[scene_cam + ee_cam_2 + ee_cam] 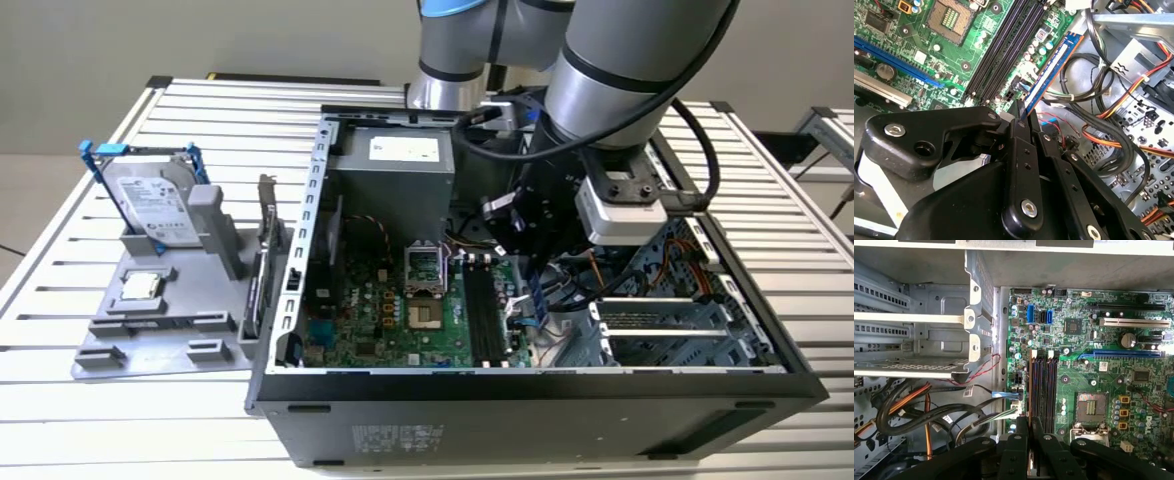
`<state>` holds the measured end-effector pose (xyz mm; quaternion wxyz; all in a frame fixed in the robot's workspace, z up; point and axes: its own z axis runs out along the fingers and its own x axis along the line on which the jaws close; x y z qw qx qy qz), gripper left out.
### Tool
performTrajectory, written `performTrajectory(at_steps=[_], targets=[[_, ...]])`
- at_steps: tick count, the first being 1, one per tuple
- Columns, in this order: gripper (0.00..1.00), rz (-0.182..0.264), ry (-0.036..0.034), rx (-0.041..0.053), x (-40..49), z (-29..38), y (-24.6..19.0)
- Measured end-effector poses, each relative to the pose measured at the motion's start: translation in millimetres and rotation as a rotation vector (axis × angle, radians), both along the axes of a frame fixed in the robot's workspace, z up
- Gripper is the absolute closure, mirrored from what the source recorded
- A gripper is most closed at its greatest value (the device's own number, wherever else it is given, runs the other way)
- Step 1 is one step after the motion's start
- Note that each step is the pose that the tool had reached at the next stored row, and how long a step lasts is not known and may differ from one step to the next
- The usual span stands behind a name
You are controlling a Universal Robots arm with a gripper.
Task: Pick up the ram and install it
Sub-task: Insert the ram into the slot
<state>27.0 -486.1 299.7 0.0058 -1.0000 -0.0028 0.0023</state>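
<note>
Gripper (1021, 117) inside the open computer case (287, 300), fingers clamped on the ram (1051, 65), just above the motherboard (1134, 405) slots

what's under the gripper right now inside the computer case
Under the gripper lies the green motherboard with its black memory slots. The gripper holds the ram edge-on. The gripper body covers the slots' near ends.
</note>
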Motion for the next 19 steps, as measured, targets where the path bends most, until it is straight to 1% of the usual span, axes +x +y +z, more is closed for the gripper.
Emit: performTrajectory(at_steps=[4, 12, 16, 19], targets=[[1.0, 0.0, 0.0, -0.0003, -0.1, 0.0, -0.8], [1.0, 0.0, 0.0001, -0.0003, 0.0, -0.2, -1.0], [1.0, 0.0, 0.0, -0.0002, -0.2, -0.8, -0.9], [1.0, 0.0, 0.0, 0.0001, -0.2, -2.5, -1.0]])
